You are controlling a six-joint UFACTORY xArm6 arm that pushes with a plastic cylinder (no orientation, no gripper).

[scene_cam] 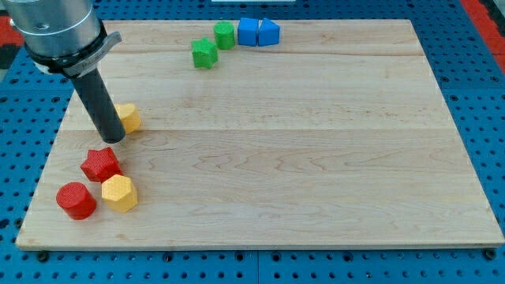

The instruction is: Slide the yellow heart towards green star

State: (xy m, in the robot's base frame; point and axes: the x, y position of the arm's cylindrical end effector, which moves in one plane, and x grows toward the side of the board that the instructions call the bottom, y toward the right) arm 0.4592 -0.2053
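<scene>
The yellow heart (129,117) lies near the board's left edge, partly hidden behind my rod. My tip (113,140) rests on the board just left of and below the heart, touching or nearly touching it. The green star (204,54) sits near the view's top, up and to the right of the heart, with open board between them.
A green cylinder-like block (225,35) sits just up-right of the star. Two blue blocks (248,31) (268,32) stand side by side right of it. A red star-like block (100,164), a red cylinder (76,199) and a yellow hexagon (119,192) cluster at lower left.
</scene>
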